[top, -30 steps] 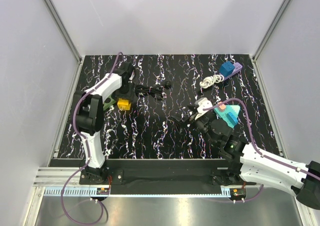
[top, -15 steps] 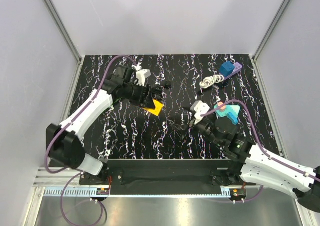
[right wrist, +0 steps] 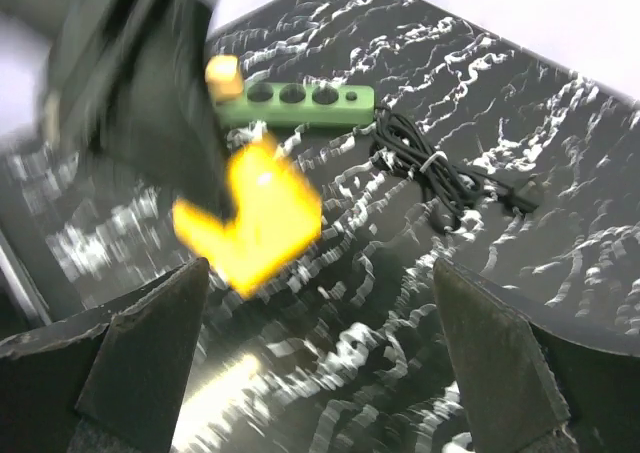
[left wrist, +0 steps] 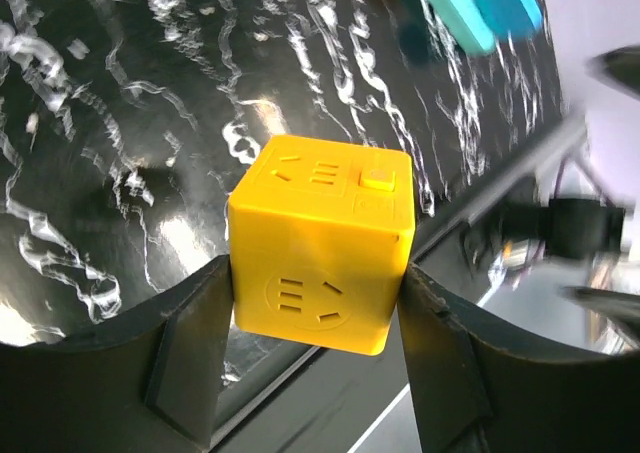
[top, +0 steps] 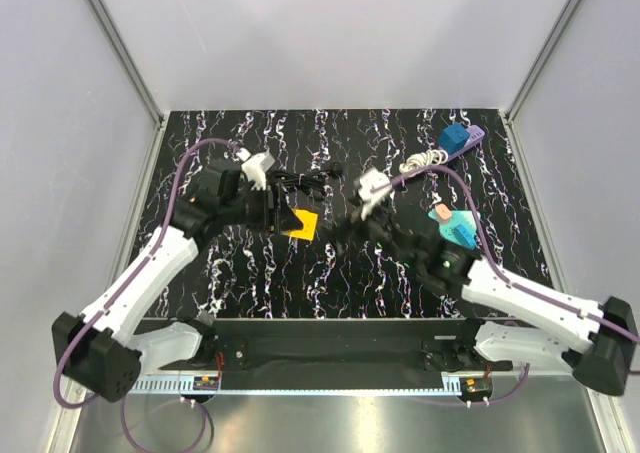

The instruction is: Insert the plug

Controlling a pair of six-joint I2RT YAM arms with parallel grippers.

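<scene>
Plug (top: 338, 170) lies on the table (top: 400, 133); left hand (left wrist: 315, 283) grips yellow cube (left wrist: 322, 235).

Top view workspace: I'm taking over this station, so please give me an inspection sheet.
Surface: black marbled table, no spills seen.
Job's things: yellow socket cube held clear of the table; black plug lead lying bundled.
Clutter: green power strip; teal adapter; blue adapter beside a white coil.
Pincers: left pincer shut on the cube; right pincer open, empty.
Cables: purple arm cable looping freely.
Surroundings: white walls, metal frame.
</scene>
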